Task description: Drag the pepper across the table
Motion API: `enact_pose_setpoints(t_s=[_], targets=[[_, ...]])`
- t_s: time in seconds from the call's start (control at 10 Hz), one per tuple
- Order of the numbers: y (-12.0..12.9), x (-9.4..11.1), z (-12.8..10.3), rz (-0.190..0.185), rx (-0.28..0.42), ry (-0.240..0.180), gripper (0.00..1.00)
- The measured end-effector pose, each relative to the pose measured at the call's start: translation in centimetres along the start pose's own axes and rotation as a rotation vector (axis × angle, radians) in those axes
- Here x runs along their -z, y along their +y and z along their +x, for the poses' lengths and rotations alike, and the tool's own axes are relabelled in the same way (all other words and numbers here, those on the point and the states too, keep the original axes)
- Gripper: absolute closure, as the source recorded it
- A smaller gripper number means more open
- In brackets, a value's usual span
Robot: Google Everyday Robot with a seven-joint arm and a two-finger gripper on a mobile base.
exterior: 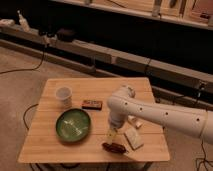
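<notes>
Camera view: gripper (111, 137) is hanging tip-down directly over the pepper (115, 147); its opening and any contact cannot be told. Pepper is lying near the front edge of the table (50, 146), between green plate (73, 124) and white block (133, 138).

The gripper (111, 135) hangs low between a round green plate (59, 125) and a pale flat block (133, 138). The light wooden table's (50, 150) front strip below the plate lies bare.

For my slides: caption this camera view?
Gripper at the pepper, near the front edge of the table, beside a green plate.
</notes>
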Motion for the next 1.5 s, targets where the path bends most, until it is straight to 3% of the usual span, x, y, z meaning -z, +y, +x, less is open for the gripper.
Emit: enact_pose_setpoints(t_s=[0.4, 0.7, 0.9, 1.5], targets=[[-0.2, -0.2, -0.1, -0.007, 0.013, -0.008, 0.2], [-2.3, -1.7, -1.1, -0.042, 0.086, -0.064, 0.2], [-3.8, -2.9, -2.1, -0.052, 0.098, -0.087, 0.2], [-5.4, -6.0, -3.7, -0.006, 0.047, -0.061, 0.2]])
